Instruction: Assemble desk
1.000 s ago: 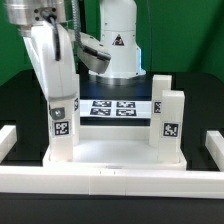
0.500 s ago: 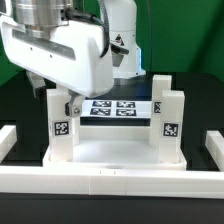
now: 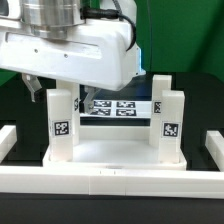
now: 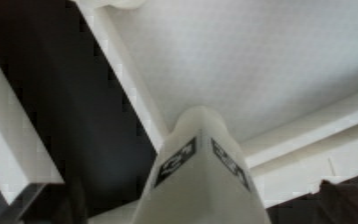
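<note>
Desk upside down, legs standing

Rail (image 3: 110, 180) lies nearest. Behind it the desk (image 3: 115, 152) rests against it, legs (image 3: 61, 122) up at 9 and 3 o'clock. Marker board (image 3: 113, 108) lies beyond. Gripper (image 3: 57, 91) hangs wide open, empty, above the 9 o'clock leg.

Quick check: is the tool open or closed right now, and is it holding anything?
Tool: open, holding nothing; it hangs above the upright leg at the exterior view's left.

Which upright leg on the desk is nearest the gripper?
The leg on the exterior view's left, directly below the open gripper; another leg stands behind it, and two stand at the right.
</note>
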Tool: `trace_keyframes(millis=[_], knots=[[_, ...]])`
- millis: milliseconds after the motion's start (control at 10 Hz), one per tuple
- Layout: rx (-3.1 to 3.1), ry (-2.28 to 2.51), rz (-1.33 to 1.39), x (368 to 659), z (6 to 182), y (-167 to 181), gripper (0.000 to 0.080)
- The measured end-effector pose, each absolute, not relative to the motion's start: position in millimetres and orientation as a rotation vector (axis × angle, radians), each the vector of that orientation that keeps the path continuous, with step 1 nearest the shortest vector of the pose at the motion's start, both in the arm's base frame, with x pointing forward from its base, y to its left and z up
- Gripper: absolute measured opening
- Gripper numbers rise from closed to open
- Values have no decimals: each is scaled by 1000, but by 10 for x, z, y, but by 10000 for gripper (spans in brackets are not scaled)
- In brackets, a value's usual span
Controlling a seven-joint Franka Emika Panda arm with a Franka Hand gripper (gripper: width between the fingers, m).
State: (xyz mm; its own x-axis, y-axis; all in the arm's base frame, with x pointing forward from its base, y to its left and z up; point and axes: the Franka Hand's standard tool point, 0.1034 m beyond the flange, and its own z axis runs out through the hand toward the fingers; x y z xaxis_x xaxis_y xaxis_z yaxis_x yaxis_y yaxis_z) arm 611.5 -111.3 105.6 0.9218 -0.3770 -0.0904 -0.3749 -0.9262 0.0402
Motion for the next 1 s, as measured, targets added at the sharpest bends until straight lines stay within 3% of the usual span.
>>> trace_keyframes(millis=[600, 700, 800, 900, 1000], knots=[[3120, 44, -130, 6157, 1130, -1084, 629], [3120, 80, -132, 6152, 1124, -1097, 488], [3120, 67, -132, 6151, 1123, -1102, 488], [3120, 66, -133, 6149, 1123, -1108, 285], [3120, 65, -132, 6149, 1124, -1109, 285]])
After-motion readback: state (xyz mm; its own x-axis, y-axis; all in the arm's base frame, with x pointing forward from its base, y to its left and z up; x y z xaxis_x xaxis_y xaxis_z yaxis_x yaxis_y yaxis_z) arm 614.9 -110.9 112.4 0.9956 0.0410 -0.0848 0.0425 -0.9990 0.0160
